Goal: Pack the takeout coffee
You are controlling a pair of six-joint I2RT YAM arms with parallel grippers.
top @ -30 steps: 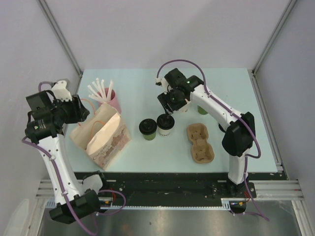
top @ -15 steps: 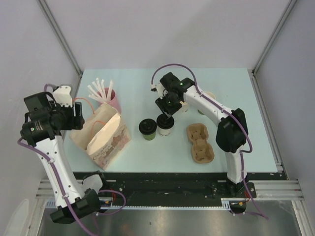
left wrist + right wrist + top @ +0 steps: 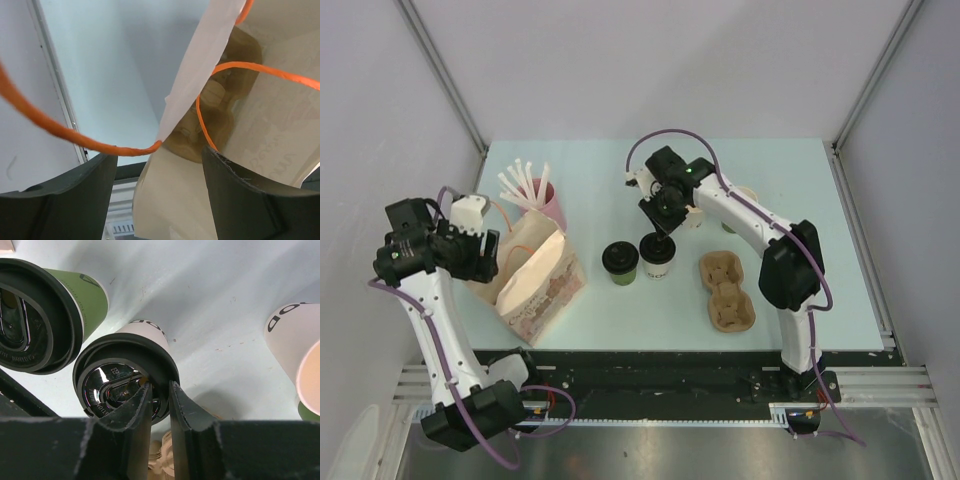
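Right gripper (image 3: 159, 388) sits directly over the white cup (image 3: 146, 331). The cup is upright, axis vertical, with its lid (image 3: 112, 387) on. The fingers are drawn nearly together, astride the lid's rim on one side rather than around the body. They appear to pinch the rim, though the view is too close to judge how firmly.

The green cup (image 3: 37, 315) stands just beside the white one, lidded and untouched. Both are on the table (image 3: 620, 180) between the bag (image 3: 532, 278) and the tray (image 3: 727, 292). The right arm is much the nearer.

Left gripper (image 3: 155, 156) is at the bag's mouth, fingers spread wide and holding nothing. An orange handle (image 3: 235, 67) crosses the gap.

Judgement: a lift of the white cup comes next, and a rim grip may pop the lid.
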